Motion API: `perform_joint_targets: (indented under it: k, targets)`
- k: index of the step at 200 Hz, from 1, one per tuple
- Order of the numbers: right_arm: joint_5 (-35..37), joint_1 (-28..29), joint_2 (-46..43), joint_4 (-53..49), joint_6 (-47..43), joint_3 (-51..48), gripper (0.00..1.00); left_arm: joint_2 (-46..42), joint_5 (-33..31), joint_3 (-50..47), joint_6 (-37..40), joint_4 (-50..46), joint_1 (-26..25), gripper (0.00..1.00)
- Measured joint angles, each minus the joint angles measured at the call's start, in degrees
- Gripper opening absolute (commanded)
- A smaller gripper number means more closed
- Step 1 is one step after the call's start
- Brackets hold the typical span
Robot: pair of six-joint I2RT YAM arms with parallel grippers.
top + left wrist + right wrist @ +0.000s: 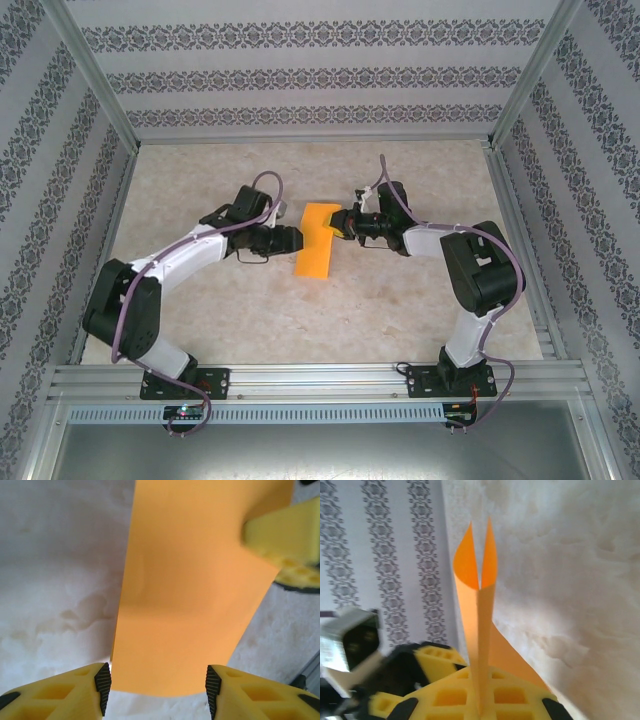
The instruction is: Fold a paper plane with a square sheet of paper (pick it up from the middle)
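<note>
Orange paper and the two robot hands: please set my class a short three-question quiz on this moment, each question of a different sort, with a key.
1. True or false: the right hand is shut on the orange paper.
2. Pick one. The left hand is: A) shut tight on the paper; B) open, with the paper's near edge between its fingers; C) raised against the back wall.
3. Fill in: in the right wrist view, the far end of the paper splits into ___ pointed flaps.

Key: 1 true; 2 B; 3 two.
</note>
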Motion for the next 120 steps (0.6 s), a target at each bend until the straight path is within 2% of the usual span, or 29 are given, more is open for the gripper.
perform_joint_targets:
  k: [14, 60, 85, 120]
  targets:
    - [-0.33, 0.02, 0.00, 4.11, 3.78, -0.57, 0.00, -1.86, 0.74, -3.43, -2.36, 2.05, 0.00, 0.61]
    - [-0.44, 0.04, -1.18, 11.89, 11.02, -1.64, 0.00, -6.36, 2.40, -9.25, -7.67, 6.97, 0.20, 0.62]
    - [-0.44, 0.04, -1.97, 14.25, 13.00, -1.88, 0.00, -7.58, 3.69, -10.62, -9.97, 9.16, 0.76, 0.59]
    - [-0.42, 0.15, -2.34, 15.65, 14.01, -2.38, 0.00, -8.83, 4.59, -10.62, -11.39, 10.01, 1.14, 0.49]
